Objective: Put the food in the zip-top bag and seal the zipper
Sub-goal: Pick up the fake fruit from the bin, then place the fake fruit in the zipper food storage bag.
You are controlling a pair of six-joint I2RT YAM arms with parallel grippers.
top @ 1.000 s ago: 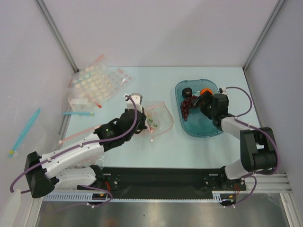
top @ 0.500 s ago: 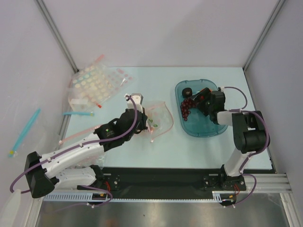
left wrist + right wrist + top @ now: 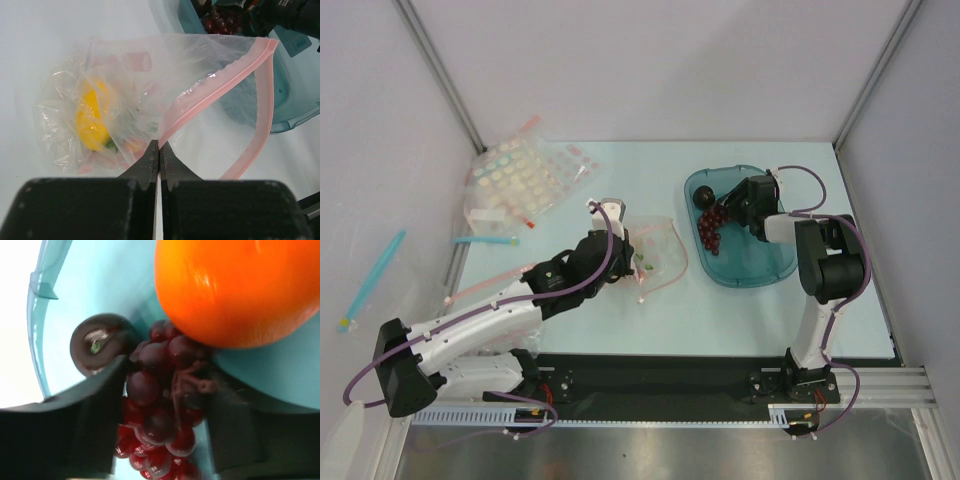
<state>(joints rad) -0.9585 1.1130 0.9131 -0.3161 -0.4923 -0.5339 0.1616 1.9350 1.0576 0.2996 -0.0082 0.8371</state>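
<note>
My left gripper [image 3: 613,232] is shut on the near edge of the clear zip-top bag [image 3: 658,254], next to its pale pink zipper strip [image 3: 220,82]; the mouth gapes open toward the tray. In the left wrist view the gripper [image 3: 159,146] pinches the plastic, and a yellow lemon-like piece [image 3: 92,120] lies inside the bag. My right gripper [image 3: 732,207] is down in the teal tray [image 3: 752,268], open, with its fingers [image 3: 95,415] on either side of the dark purple grapes [image 3: 160,425]. The orange [image 3: 240,290] and the near-black plum [image 3: 97,342] lie just beyond.
Clear bags with pastel dots [image 3: 525,180] lie at the back left. A bag with a blue strip [image 3: 485,240] and one with a red strip [image 3: 485,287] lie by the left edge. Metal posts stand at the back corners.
My right gripper has moved left and forward across the tray onto the grapes, covering the orange in the top view. The tray has shifted slightly left. The left gripper keeps its hold on the bag.
</note>
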